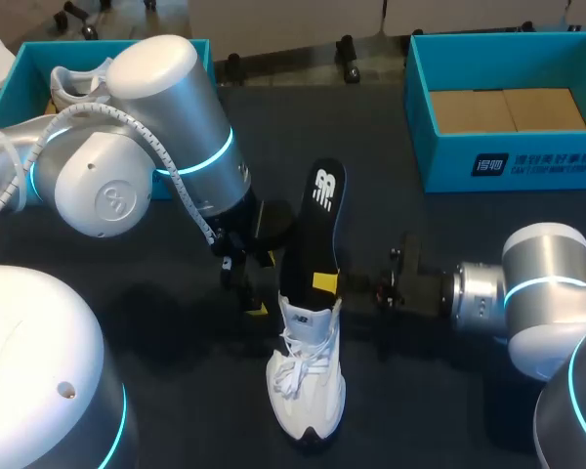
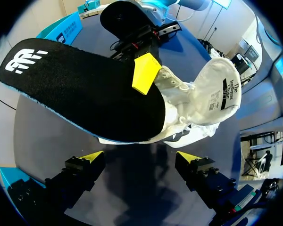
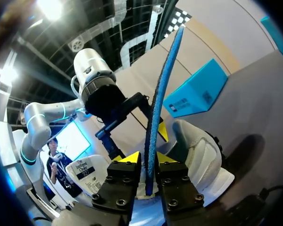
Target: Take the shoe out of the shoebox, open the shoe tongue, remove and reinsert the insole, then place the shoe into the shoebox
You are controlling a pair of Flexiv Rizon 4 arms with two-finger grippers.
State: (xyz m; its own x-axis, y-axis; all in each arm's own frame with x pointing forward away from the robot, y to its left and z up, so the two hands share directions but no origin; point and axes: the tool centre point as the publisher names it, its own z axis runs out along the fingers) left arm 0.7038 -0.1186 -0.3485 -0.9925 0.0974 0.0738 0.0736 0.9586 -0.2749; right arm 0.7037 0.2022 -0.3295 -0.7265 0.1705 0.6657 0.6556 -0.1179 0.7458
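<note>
Left arm (image 1: 39,381) sat closest in the head view, lower left. The left end effector (image 1: 242,289) was left of centre, fingers wide and empty, just beside the shoe (image 1: 308,386). My guess is it was parked there to steady the shoe if needed. Shoe stood on the desk (image 1: 449,234) at lower centre, toe toward the camera, outside both boxes. Right end effector (image 1: 330,285) at centre was loosely around the insole (image 1: 317,225), which rose from the shoe mouth toward upper centre. Shoebox (image 1: 508,161) at upper right held no shoe. The second box (image 1: 15,78) at upper left held another shoe (image 1: 78,83).

Left wrist view: left end effector (image 2: 140,157) was spread wide, only desk (image 2: 47,136) between the fingers. Insole (image 2: 85,94) and shoe (image 2: 179,106) were ahead of it. Tongue (image 2: 217,89) was folded out, so the mouth was clear for the insole.

Right wrist view: right end effector (image 3: 148,162) was narrow, the insole (image 3: 162,84) edge-on and loose between the pads. A grip there would probably give angle control. Shoe (image 3: 198,155) was just ahead. Couldn't tell whether the insole was going out or back in.
</note>
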